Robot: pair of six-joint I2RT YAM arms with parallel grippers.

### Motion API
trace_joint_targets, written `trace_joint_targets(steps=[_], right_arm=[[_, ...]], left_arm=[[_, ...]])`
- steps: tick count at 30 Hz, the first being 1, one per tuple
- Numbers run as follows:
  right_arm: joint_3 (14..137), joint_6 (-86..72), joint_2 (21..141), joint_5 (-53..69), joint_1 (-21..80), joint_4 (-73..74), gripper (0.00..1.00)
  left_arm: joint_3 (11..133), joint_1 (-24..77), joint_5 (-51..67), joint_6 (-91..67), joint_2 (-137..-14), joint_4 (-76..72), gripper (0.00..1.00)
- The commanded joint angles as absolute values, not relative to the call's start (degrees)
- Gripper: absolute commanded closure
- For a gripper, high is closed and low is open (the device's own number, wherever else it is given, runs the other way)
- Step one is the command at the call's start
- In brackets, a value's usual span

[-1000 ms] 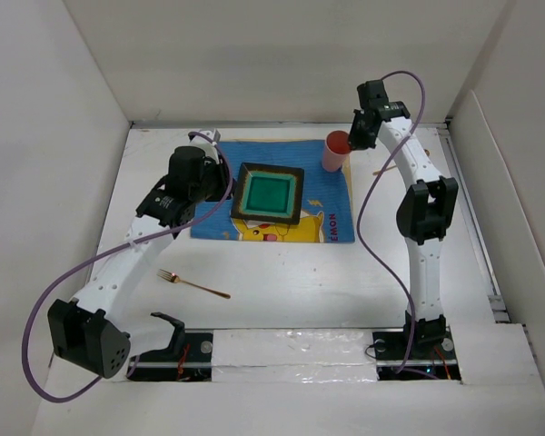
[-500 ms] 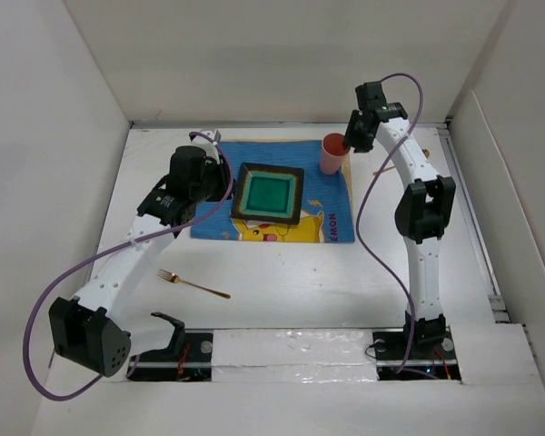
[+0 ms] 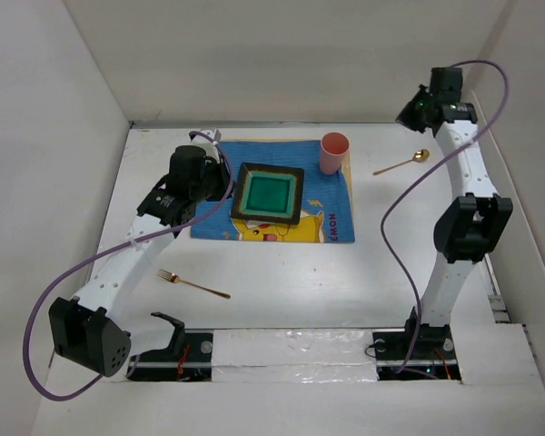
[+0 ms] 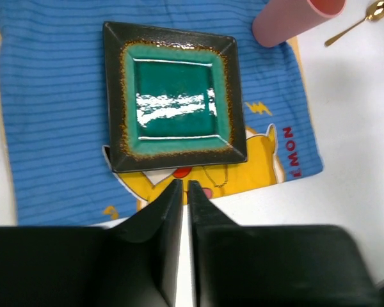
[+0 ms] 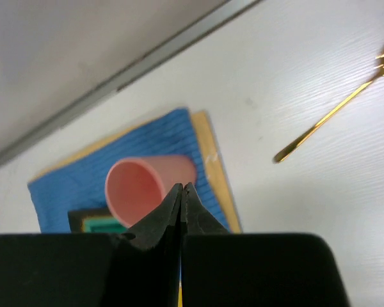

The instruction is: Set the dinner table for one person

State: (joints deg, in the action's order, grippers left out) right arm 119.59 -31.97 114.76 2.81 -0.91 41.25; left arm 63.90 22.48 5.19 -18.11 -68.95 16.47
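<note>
The white dinner table (image 3: 282, 272) carries a blue cartoon placemat (image 3: 331, 213). A square dark plate with a green centre (image 3: 269, 193) sits on it, also in the left wrist view (image 4: 174, 96). A pink cup (image 3: 334, 152) stands upright on the mat's far right corner, seen too in the right wrist view (image 5: 147, 185). A gold spoon (image 3: 401, 163) lies right of the mat. A gold fork (image 3: 193, 283) lies near the front left. My left gripper (image 4: 184, 185) is shut and empty at the mat's left edge. My right gripper (image 5: 181, 188) is shut and empty, raised at the far right.
White walls enclose the table on the left, back and right. The right arm (image 3: 463, 218) stands tall along the right side. The left arm (image 3: 127, 250) stretches over the left part of the table. A metal rail (image 3: 291, 345) runs along the back edge.
My right gripper has let go of the pink cup and swung up and right, away from it, to the far right corner. The cup stays on the mat. The left arm has not moved.
</note>
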Motion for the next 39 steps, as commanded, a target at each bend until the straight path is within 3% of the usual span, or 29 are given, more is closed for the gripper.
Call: trace_joint_targets(steps=[1,6,7,8,9,12,13,20,39], right_arm=[[112.61,-35.33,114.61,1.34,-5.43,32.97,1.00],[113.72,-35.60,121.09,-4.13,-8.00,34.35,1.00],[114.86,-35.60,122.51,-5.35,-8.52,35.06,0.95],[118.61,-35.42,126.35,-6.58,-8.53,36.98,0.71],[118.65,-35.42,126.39,-6.94,-8.53,37.00,0.71],[123.21,-35.59,130.76,-8.69,-8.53,38.93,0.55],[124.27,-35.51,131.83,-9.05,-8.53,39.37,0.54],[130.69,-36.12,138.51,-13.36,-7.38,44.21,0.53],[137.90,-37.53,146.69,-17.31,-5.19,51.59,0.64]], left_arm=[[66.36,22.41,5.89,-18.11,-68.03,14.77,0.98],[65.13,22.41,5.54,-18.11,-67.76,14.77,1.00],[64.95,22.41,5.45,-18.11,-67.68,14.77,1.00],[64.60,22.41,5.19,-17.93,-67.76,14.85,1.00],[64.60,22.41,5.01,-17.93,-67.76,14.85,1.00],[64.78,22.41,4.22,-17.49,-68.03,15.20,0.95],[64.86,22.41,4.22,-17.40,-68.20,15.29,0.94],[64.69,22.41,3.60,-17.31,-68.73,15.29,0.93],[65.74,22.41,1.59,-16.52,-68.56,15.64,0.93]])
